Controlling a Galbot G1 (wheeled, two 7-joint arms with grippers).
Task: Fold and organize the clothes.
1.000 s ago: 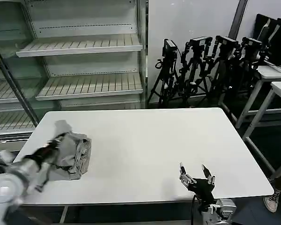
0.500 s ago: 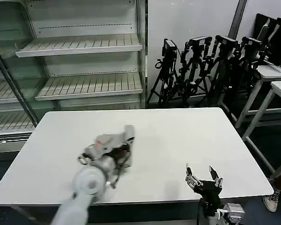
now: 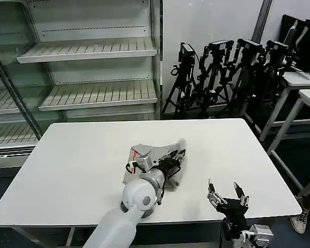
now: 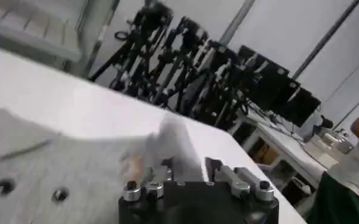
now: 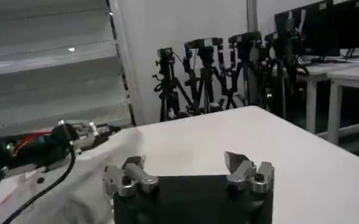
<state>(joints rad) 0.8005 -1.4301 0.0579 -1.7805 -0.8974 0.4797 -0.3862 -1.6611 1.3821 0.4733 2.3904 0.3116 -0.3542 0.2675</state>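
On the white table (image 3: 82,155), mid-width, grey T-shirt (image 3: 150,153) lies bunched under the left gripper (image 3: 175,157), which pinches its cloth. Right gripper (image 3: 228,195) waits near the front right edge, fingers spread. Folding judged barely begun; shirt not yet flat.

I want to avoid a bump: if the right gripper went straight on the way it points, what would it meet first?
Probably nothing: the open right gripper points across bare table toward the far edge. The T-shirt lies off to its left.

Even bright light, soft shadows; wrist pics prob. motion-blurred.
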